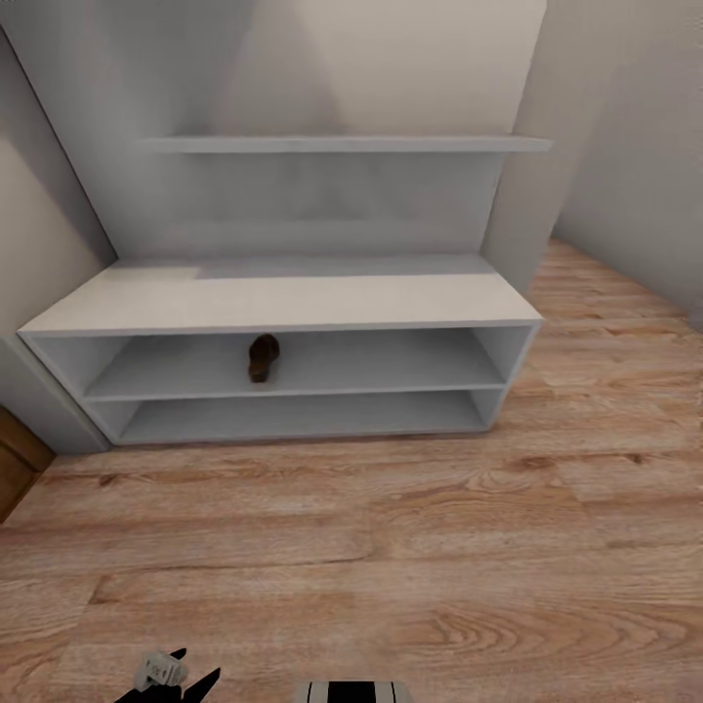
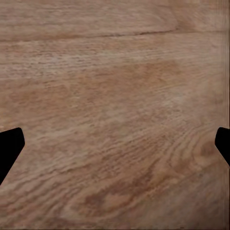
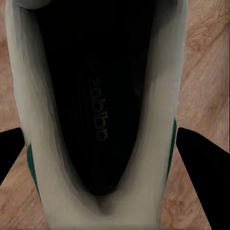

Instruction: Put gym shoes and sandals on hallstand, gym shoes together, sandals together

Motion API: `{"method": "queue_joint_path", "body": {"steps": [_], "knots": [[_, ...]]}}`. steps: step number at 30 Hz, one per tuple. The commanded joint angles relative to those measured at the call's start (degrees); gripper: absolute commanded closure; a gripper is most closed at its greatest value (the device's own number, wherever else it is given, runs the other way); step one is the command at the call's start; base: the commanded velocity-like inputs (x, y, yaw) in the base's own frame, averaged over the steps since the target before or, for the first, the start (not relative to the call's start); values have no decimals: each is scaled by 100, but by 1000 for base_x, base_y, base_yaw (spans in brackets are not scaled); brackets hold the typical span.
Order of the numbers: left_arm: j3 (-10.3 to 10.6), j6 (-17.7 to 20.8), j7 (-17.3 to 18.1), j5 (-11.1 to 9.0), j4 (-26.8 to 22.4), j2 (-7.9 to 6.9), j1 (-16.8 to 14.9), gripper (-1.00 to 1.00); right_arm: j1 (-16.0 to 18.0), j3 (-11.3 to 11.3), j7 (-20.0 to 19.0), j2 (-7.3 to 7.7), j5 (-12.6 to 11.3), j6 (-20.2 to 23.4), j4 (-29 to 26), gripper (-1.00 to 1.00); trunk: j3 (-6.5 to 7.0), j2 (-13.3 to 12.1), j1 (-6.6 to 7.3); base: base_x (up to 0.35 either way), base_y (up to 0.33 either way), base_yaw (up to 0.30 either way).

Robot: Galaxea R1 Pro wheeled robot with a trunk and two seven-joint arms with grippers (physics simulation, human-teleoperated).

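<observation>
Now, shoe rack [image 1: 293, 303]: far, against the wall.
Sandal [image 1: 264, 357]: on its upper open shelf, left of middle.
Left gripper [image 2: 115, 148]: jaws open over the floor [image 2: 115, 72].
Right gripper [image 3: 98, 148]: jaws closed on a gym shoe [image 3: 96, 120].

A sandal [image 1: 263, 357], seemingly alone, lies on the hallstand's [image 1: 283, 303] upper shelf.

Left gripper [image 2: 115, 148] over bare plank flooring

The light brown wood-grain corridor floor [image 2: 115, 86] lay beneath the camera, a plank seam running across it. Two black fingertips [image 2: 9, 146] of the gripper showed at opposite edges, spread wide apart, with nothing but floor between them.
</observation>
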State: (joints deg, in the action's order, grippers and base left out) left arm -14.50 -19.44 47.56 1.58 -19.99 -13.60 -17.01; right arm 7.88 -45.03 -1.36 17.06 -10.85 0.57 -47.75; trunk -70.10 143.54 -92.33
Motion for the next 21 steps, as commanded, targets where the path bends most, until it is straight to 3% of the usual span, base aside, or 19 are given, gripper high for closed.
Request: {"method": "queue_joint_path", "body": {"steps": [1,12,21], "knots": [[-35,-16,34,18,4,2,-4,-100,3,-6,-13,-1,-57,7,1,100,-4,2,4,-255,-196,0],[-37,-11,34,16,4,-1,-1,-100,3,-6,-12,-1,-57,13,2,100,-4,2,4,-224,-198,0],[-43,-3,34,9,4,-2,-4,-100,3,-6,-13,-1,-57,14,2,100,-4,2,4,-50,-35,0]]}}
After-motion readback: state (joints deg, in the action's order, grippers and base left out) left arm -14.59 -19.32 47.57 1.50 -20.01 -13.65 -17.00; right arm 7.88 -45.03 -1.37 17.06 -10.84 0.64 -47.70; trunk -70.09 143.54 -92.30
